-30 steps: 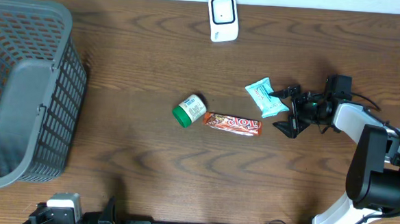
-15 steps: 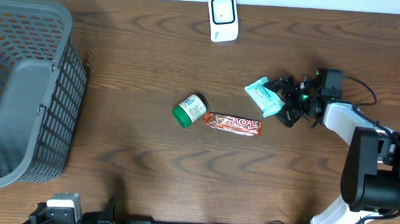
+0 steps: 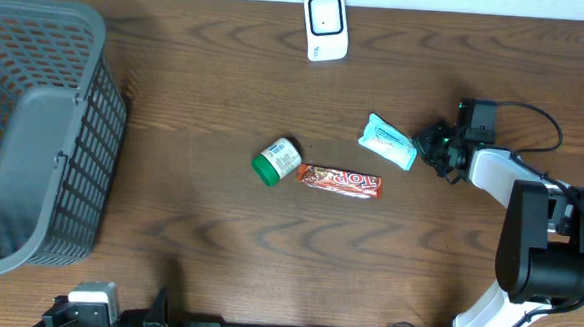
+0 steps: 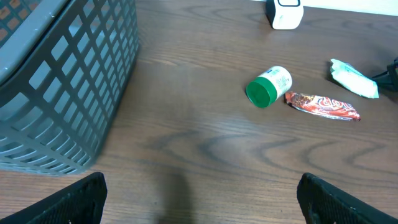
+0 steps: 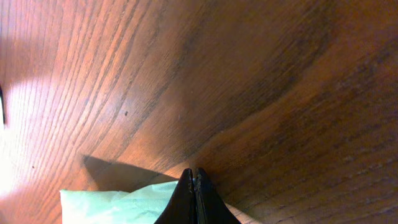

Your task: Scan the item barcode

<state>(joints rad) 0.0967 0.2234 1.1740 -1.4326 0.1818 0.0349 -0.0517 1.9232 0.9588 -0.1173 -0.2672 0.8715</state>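
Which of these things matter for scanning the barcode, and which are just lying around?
For the job: white scanner; pale blue packet; right pincer, shut at the packet's edge.
Lying about for now: green-capped bottle; red candy bar; grey basket.

The pale blue packet (image 3: 387, 143) lies flat right of centre, the white scanner (image 3: 325, 26) at the far edge.

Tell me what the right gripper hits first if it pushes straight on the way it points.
Probably the packet: the shut right gripper points toward it, tips at its near edge. Depth is unclear, so it may press into the table there instead.
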